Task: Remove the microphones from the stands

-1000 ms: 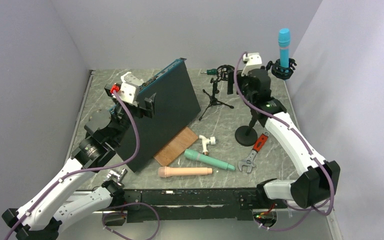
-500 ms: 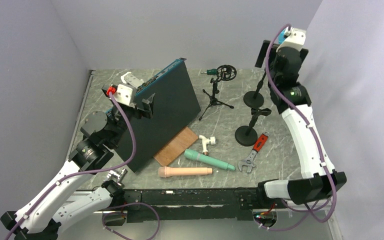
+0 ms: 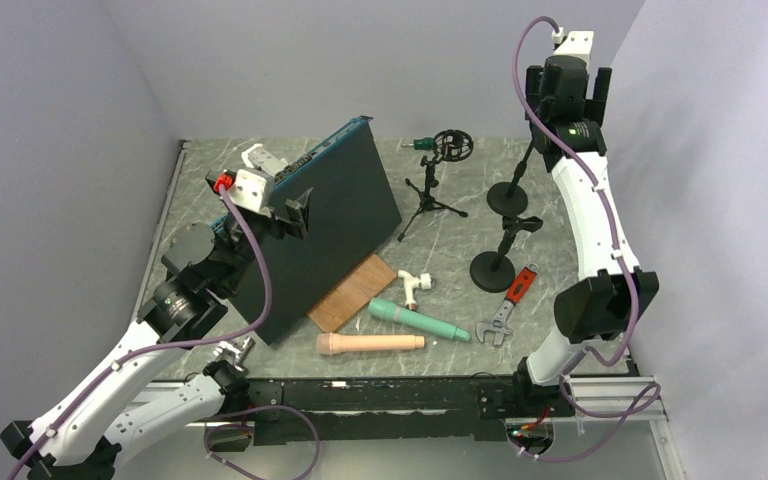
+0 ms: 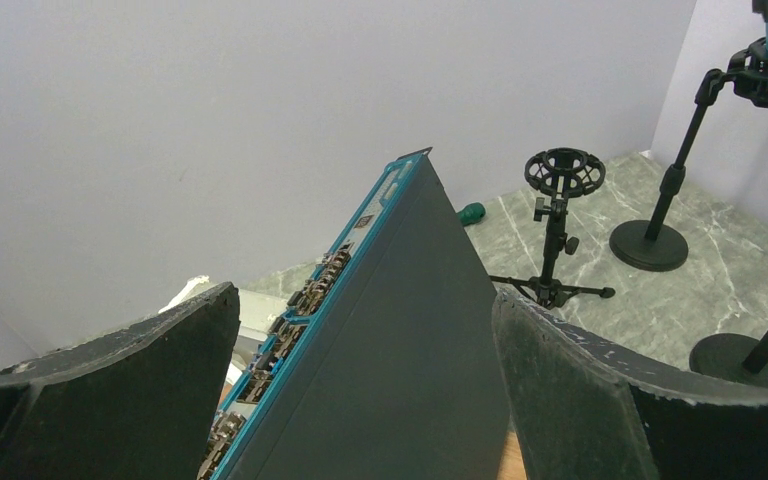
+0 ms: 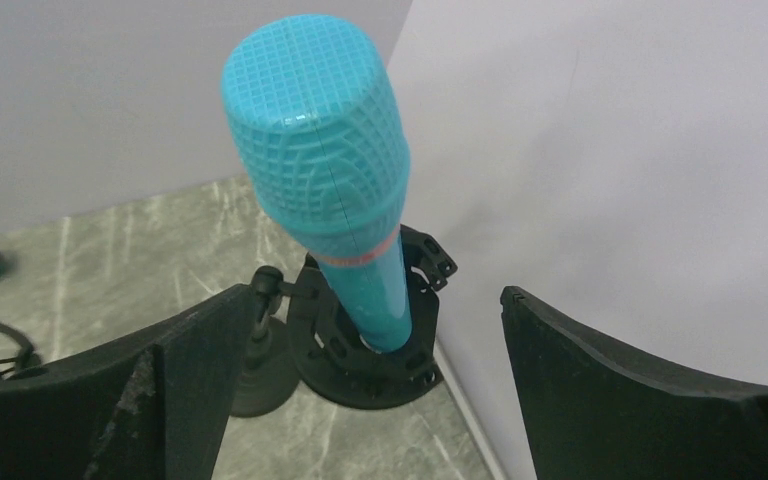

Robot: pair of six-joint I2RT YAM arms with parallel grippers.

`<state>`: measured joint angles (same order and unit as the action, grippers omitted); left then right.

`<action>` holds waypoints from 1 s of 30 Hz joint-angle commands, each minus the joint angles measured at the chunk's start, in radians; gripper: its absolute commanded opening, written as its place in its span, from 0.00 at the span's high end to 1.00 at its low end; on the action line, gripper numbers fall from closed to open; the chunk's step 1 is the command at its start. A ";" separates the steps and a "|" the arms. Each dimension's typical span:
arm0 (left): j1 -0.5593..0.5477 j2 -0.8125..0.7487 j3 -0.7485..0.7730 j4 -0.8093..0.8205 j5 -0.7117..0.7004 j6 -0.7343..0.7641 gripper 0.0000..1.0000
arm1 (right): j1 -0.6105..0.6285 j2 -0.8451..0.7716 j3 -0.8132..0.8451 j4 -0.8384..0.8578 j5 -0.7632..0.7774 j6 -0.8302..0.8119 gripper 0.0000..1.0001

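One quick climb: the right tool point(image 5: 400, 400) is now level with the microphone point(image 5: 325, 170).
Microphone sits upright in the stand cradle point(image 5: 370, 345), between that tool's spread, empty fingers; a second ago the arm hung lower, beside it. Grasp looks next. Left tool point(image 4: 365, 400) gapes around the dark panel point(image 4: 400, 330), unchanged.

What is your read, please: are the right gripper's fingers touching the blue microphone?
Apart. The right wrist view shows the right gripper open, its fingers on either side of the blue microphone, with clear gaps of background between.
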<state>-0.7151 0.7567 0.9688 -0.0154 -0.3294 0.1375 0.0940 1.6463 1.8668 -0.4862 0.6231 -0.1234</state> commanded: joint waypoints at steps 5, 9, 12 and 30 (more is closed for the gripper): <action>-0.007 0.004 -0.007 0.044 0.014 -0.010 0.01 | -0.029 0.041 -0.025 0.093 -0.043 -0.064 0.28; -0.010 0.012 -0.008 0.045 0.014 -0.009 0.01 | -0.037 0.017 -0.107 0.192 -0.041 -0.091 0.47; -0.015 0.018 -0.008 0.045 0.016 -0.010 0.01 | -0.040 -0.002 -0.130 0.243 -0.050 -0.115 0.58; -0.030 0.032 -0.008 0.043 0.017 -0.011 0.01 | -0.038 -0.197 -0.073 0.309 -0.209 -0.126 0.88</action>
<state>-0.7372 0.7841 0.9684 -0.0113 -0.3279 0.1371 0.0559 1.5795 1.7924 -0.2878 0.5148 -0.2684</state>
